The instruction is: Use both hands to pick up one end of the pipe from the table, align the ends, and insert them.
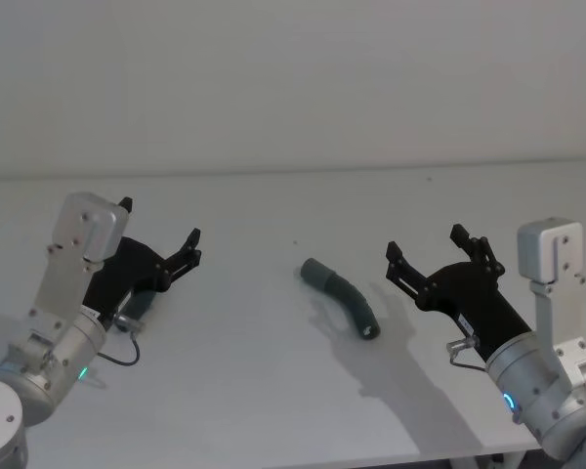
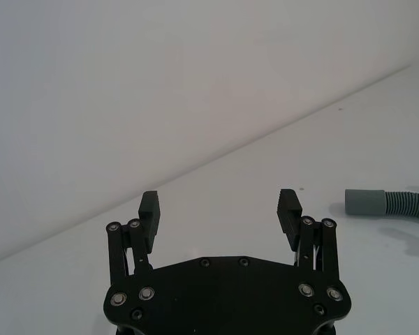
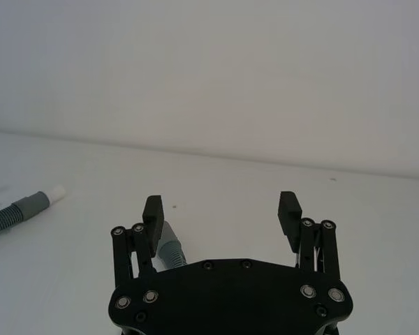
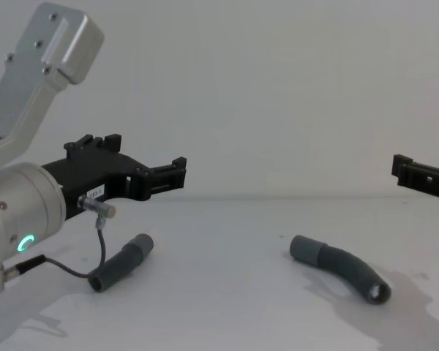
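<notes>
Now, the left gripper (image 1: pixel 161 221) hangs with fingers spread above the left hose (image 4: pixel 121 262), ribbed and grey, lying on the white bench (image 1: pixel 254 391). Mid-bench lies the curved right hose (image 1: pixel 340 296), and the right gripper (image 1: pixel 426 244) hovers near it, fingers likewise apart. Both pieces look light and bendy; the smooth, stiffer cuffs (image 4: pixel 305 249) at their ends seem the surest hold.

The left gripper (image 1: pixel 161 223) and right gripper (image 1: pixel 426 244) are black linkage claws, with silver rivets (image 2: pixel 146 293) dotting every joint and ridged pads (image 2: pixel 288 207) at the tips. Behind each sits a round silver-grey arm (image 1: pixel 527 376) with a boxy screwed housing (image 1: pixel 552 249) and a green-blue ring light (image 1: pixel 509 401). A thin black cable (image 4: pixel 101 234) loops behind the left gripper.
</notes>
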